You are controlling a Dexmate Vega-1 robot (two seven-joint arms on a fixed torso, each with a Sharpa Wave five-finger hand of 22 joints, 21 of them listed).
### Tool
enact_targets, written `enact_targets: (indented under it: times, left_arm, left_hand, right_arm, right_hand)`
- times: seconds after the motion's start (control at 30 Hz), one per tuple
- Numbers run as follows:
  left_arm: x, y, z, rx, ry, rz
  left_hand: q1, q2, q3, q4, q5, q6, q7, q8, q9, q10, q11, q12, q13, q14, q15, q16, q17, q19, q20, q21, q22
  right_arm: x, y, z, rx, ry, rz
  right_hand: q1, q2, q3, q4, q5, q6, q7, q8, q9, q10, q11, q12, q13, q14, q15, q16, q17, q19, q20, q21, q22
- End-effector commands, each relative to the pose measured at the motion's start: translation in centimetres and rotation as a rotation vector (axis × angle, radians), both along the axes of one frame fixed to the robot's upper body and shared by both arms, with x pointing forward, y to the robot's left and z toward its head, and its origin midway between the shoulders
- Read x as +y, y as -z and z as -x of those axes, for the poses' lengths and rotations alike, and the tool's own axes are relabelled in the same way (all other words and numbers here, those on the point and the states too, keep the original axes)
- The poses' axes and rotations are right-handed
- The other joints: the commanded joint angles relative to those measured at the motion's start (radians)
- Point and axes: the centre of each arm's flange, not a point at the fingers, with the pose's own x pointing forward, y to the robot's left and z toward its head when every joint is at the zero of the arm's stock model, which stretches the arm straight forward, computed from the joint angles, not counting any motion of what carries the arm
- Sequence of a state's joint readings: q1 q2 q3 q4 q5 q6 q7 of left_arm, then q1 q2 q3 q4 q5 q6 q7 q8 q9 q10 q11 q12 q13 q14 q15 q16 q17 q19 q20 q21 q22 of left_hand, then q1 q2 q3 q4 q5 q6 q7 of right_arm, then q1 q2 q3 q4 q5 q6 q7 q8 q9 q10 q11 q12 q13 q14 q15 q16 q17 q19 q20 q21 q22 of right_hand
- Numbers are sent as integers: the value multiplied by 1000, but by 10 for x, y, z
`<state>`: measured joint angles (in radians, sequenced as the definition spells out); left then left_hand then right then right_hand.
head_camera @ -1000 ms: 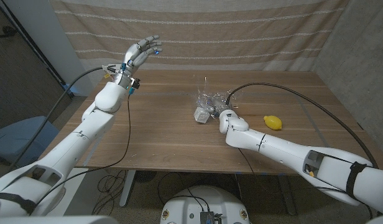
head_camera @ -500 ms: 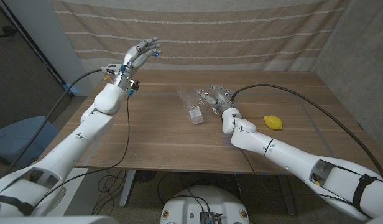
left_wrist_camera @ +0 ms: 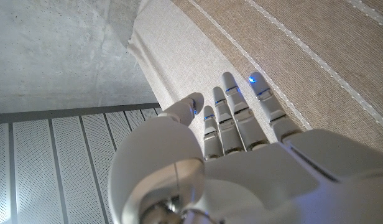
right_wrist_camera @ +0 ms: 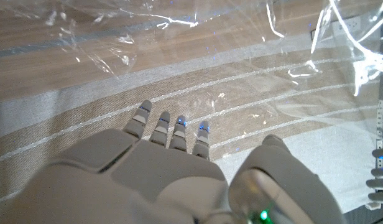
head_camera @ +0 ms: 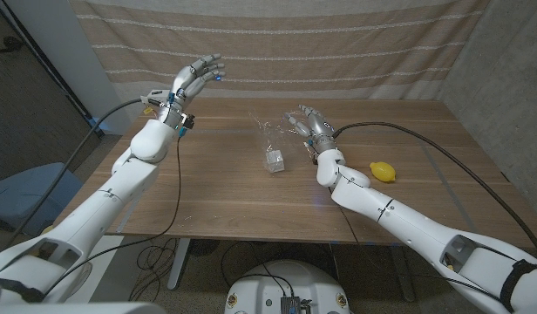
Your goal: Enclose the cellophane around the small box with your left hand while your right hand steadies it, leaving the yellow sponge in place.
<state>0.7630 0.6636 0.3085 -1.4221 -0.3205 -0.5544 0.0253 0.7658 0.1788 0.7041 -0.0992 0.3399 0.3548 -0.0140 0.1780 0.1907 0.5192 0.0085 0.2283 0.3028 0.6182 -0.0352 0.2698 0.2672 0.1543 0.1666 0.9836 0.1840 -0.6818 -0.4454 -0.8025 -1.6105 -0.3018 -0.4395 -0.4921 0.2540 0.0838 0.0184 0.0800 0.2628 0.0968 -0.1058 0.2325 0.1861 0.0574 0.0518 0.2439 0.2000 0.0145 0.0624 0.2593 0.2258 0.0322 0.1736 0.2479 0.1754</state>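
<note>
— Wooden table (head_camera: 216,187) and a striped cloth (head_camera: 338,52) behind it. What do you see from the head view?

— A small box (head_camera: 274,160) sits near the middle with crinkly cellophane (head_camera: 270,137) standing up over it. The yellow sponge (head_camera: 383,171) lies off to the side, well apart. The right hand (head_camera: 309,124) is lifted just beside the wrap, fingers spread, and I cannot tell if it touches the wrap. The left hand (head_camera: 195,77) is way up by the cloth, fingers wide, holding nothing.

— And the left wrist view?

— The left hand (left_wrist_camera: 241,155) points at the cloth, fingers straight and close together.

— The right wrist view?

— The right hand (right_wrist_camera: 173,168) with shiny cellophane (right_wrist_camera: 117,37) in front of its fingers.

— What could go wrong?

— I think the box may slide or tip, because nothing seems to hold it down. A big sweep could bump the sponge too.
</note>
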Motion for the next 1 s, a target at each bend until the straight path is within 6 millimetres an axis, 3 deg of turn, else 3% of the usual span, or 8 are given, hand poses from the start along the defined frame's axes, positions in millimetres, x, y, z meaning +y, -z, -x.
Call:
enact_targets:
  times: [0.03,0.53,0.83,1.0]
  left_arm:
    - [7,7,3,22,7,7]
    - [24,17,-1,68,80,30]
    - [39,27,-1,100,121,62]
    - [51,35,2,122,138,86]
  left_hand:
    - [-4,-9,-11,-3,-4,-7,-3,7,3,-13,3,-7,4,-21,3,-7,1,-16,5,-5,1]
    - [-37,-35,-40,-21,-16,-11,-17,10,1,-77,14,-26,0,-149,20,-58,-16,-62,1,-23,-1]
    - [-88,-41,-65,-6,-27,-34,-28,3,-1,-124,19,-37,-11,-214,30,-76,-29,-88,5,-40,-4]
    - [-124,-47,-82,7,-36,-48,-34,2,-3,-151,23,-41,-20,-248,38,-82,-36,-100,9,-52,-6]
  right_arm:
    - [-27,-18,19,-141,-132,-226]
    - [-64,-32,33,-258,-288,-437]
    - [-84,-36,40,-255,-375,-497]
    - [-101,-38,42,-259,-426,-559]
  right_hand:
    - [0,12,2,6,1,26,0,2,1,24,2,8,2,24,2,7,-1,33,-2,12,1]
    - [7,19,8,-2,-2,83,14,4,0,77,9,12,0,72,-5,12,-10,115,-51,24,1]
    - [16,24,15,-8,-1,113,34,1,-1,110,16,13,0,121,4,20,-15,177,-71,35,2]
    - [17,25,16,-9,-1,120,38,0,-1,117,24,12,-1,131,9,21,-16,183,-71,35,2]
